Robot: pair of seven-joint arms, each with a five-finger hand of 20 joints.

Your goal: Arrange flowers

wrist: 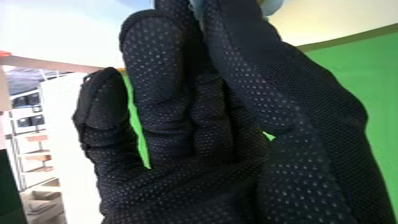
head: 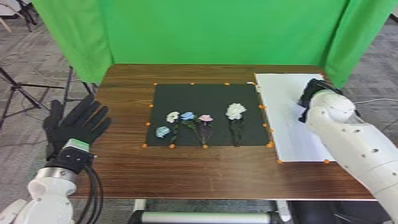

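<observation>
Close to the wrist camera, the right hand (wrist: 311,125) pinches a pale-blue thing (wrist: 271,6), probably a bloom. By the worktop's (head: 124,172) left edge, the left hand (head: 75,122) lies released. On the black mat (head: 209,95), small blue, white and pink flowers (head: 205,118) precede a fuller white flower (head: 235,110), dark stems pointing nearward, left of and nearer than the right hand, over the white sheet (head: 291,135).

I can't read any words, letters, numbers or signs on the things in these pictures.
</observation>
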